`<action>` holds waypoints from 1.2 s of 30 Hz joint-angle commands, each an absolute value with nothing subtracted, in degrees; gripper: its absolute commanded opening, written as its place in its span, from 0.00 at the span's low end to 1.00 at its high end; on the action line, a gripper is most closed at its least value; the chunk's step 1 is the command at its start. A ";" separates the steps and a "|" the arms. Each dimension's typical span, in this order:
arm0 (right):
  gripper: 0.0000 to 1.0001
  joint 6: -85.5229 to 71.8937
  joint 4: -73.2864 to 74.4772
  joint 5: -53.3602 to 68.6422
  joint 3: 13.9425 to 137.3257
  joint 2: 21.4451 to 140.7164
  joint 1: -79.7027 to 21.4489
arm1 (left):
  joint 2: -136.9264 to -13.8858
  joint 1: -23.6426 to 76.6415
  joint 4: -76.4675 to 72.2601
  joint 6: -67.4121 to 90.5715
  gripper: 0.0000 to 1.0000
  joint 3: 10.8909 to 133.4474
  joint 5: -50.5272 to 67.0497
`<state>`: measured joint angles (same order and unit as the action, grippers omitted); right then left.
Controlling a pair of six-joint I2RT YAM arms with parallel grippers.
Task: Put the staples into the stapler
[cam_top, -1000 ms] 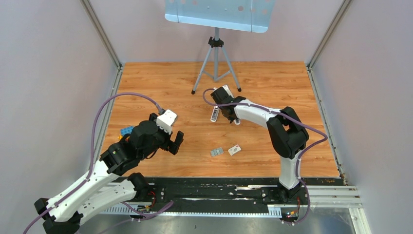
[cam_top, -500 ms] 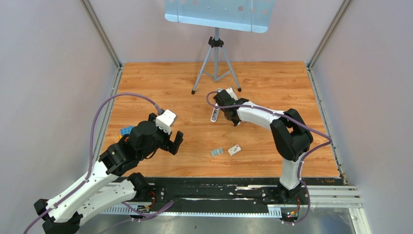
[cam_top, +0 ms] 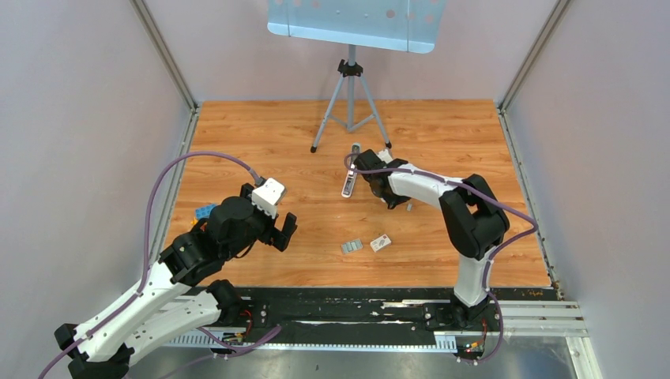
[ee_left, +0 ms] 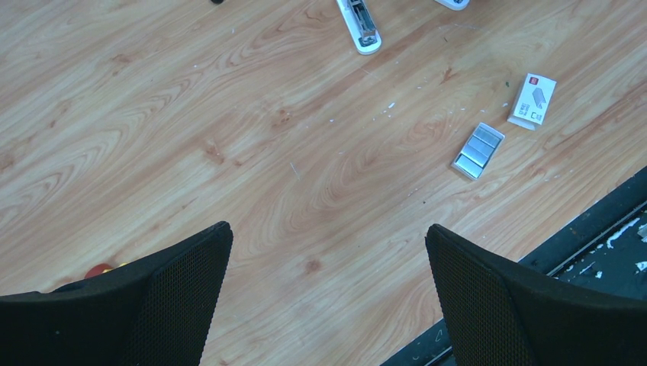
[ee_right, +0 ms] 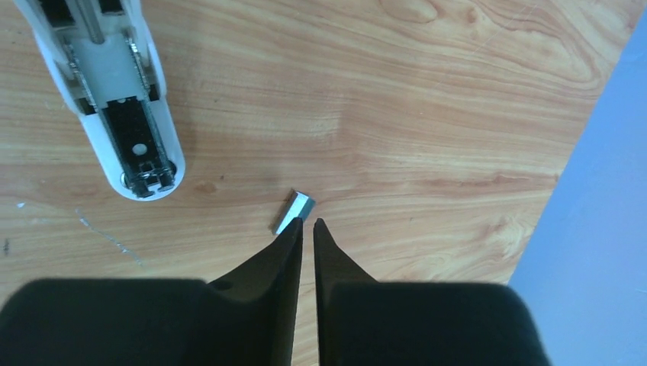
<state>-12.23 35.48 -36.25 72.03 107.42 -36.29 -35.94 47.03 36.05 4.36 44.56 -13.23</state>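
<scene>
Your right gripper (ee_right: 307, 226) has parted slightly since earlier; staples (ee_right: 294, 212) lie at its fingertips (stapler (ee_right: 114, 91) beyond-left). Left gripper (ee_left: 328, 252) spread wide.

place: robot lab test cell | desk (cam_top: 261, 134): wood-grain top sitting boxed in by plain pale walls (cam_top: 79, 118) on aluminium posts | far edge: tripod (cam_top: 350, 103) standing, carrying a light panel (cam_top: 351, 24) | near edge: two arms sitting bolted to a black rail (cam_top: 340, 312), purple cables (cam_top: 182, 162) trailing

The right gripper (ee_right: 307, 226) has its jaws almost together, the staples (ee_right: 294, 211) lying at its tips, the opened stapler (ee_right: 122, 114) nearby on the desk (ee_right: 397, 114).
</scene>
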 commanded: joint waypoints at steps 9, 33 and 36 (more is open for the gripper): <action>0.13 -15.32 33.53 -22.04 65.99 99.02 -30.40 | -35.67 47.20 34.72 3.60 1.00 44.02 -12.44; 0.17 -27.65 22.24 -15.52 55.73 92.60 -22.83 | -36.26 47.20 35.02 3.87 1.00 44.12 -12.65; 0.17 -27.80 22.14 -14.98 56.04 93.37 -22.75 | -36.22 47.20 35.10 3.87 1.00 44.12 -12.57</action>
